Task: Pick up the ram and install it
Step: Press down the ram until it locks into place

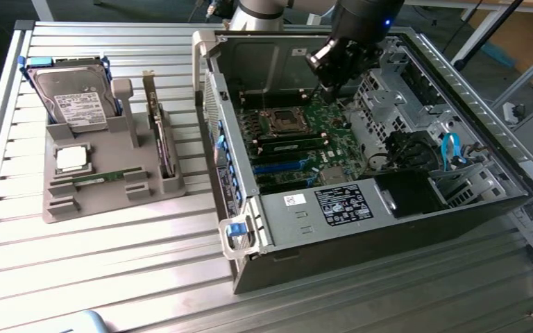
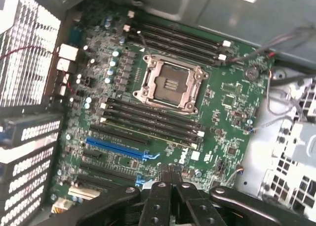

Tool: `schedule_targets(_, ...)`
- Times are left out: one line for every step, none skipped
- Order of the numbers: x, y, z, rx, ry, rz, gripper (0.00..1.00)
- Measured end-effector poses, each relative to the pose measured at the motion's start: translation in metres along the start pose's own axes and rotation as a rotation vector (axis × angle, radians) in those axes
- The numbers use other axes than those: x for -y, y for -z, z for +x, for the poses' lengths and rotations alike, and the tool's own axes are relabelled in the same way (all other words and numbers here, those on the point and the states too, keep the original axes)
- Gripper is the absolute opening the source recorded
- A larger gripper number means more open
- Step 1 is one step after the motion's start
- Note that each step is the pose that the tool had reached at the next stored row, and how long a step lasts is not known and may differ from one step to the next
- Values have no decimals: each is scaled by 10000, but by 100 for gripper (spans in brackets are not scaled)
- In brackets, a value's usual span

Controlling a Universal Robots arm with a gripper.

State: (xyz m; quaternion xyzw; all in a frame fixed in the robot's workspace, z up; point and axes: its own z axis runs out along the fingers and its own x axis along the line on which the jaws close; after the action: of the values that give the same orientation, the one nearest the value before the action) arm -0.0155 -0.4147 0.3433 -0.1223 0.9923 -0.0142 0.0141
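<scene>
Over green motherboard inside open grey metal computer case: black pincer closed tight, empty; long thin green ram stick apparently lying in grey plastic tray at 9 o'clock of case, pick-up and install seemingly both outstanding.

Only "DELL" on the green motherboard can be read: the white label on the computer case and the hard drive sticker show only blurred print.

Green motherboard, blue slot, grey tray
</scene>
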Motion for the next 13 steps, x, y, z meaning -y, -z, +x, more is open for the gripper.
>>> schedule_targets(0,0,0,-5,-165,3,10)
schedule_targets(0,-1,0,-10,-343,7,10)
schedule_targets(0,0,0,-16,-508,12,10)
schedule_targets(0,0,0,-21,-657,16,10)
schedule_targets(0,0,0,-25,-804,19,10)
schedule_targets(0,0,0,-31,-996,24,10)
schedule_targets(0,0,0,-36,-1152,28,10)
schedule_targets(0,0,0,-42,-1342,33,10)
schedule_targets(0,0,0,-47,-1505,36,10)
schedule_targets(0,-1,0,-52,-1654,40,10)
schedule_targets(0,0,0,-53,-1708,41,10)
schedule_targets(0,0,0,-54,-1709,42,10)
schedule_targets(0,0,0,-54,-1709,42,10)
